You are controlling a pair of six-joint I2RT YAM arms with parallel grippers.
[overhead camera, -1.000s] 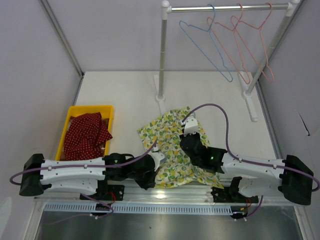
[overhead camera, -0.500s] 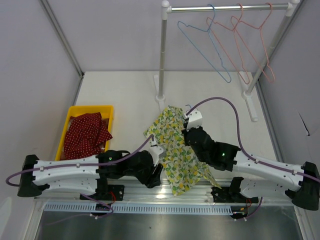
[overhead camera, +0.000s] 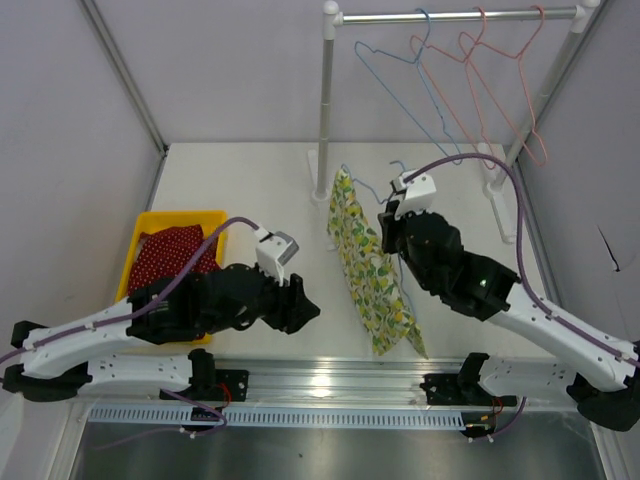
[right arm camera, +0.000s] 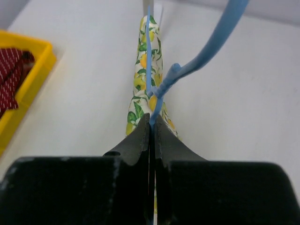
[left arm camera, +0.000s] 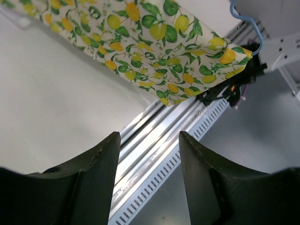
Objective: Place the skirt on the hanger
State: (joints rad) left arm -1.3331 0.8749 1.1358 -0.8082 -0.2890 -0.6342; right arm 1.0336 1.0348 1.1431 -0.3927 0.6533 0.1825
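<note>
Skirt position and gripper status

Front rail [overhead camera: 330,378] runs along the near table edge, with both arm bases mounted on it.

Left gripper [overhead camera: 306,306] sits high over the table [overhead camera: 240,190], left of centre. Its jaws stand apart with nothing between them. The left wrist view looks between the two fingers [left arm camera: 93,164] toward the rail and the skirt's hem.

Skirt [overhead camera: 368,268], a lemon-print fabric, hangs in a narrow vertical drape right of the left gripper. It is well apart from that gripper. Its lower corner reaches toward the front rail; contact with the table cannot be confirmed.

Right gripper [right arm camera: 151,123] is raised above the table. Its jaws are pressed together on the wire of the blue hanger [right arm camera: 206,50]. The skirt's upper edge runs along that wire, just beyond the fingertips.

Yellow bin [overhead camera: 140,232] stands at the left side of the table and contains a red patterned garment [overhead camera: 168,262].

Rack [overhead camera: 324,100] stands at the far edge. Wire hangers [overhead camera: 439,100], one blue and the others pink, hang from its crossbar.
</note>
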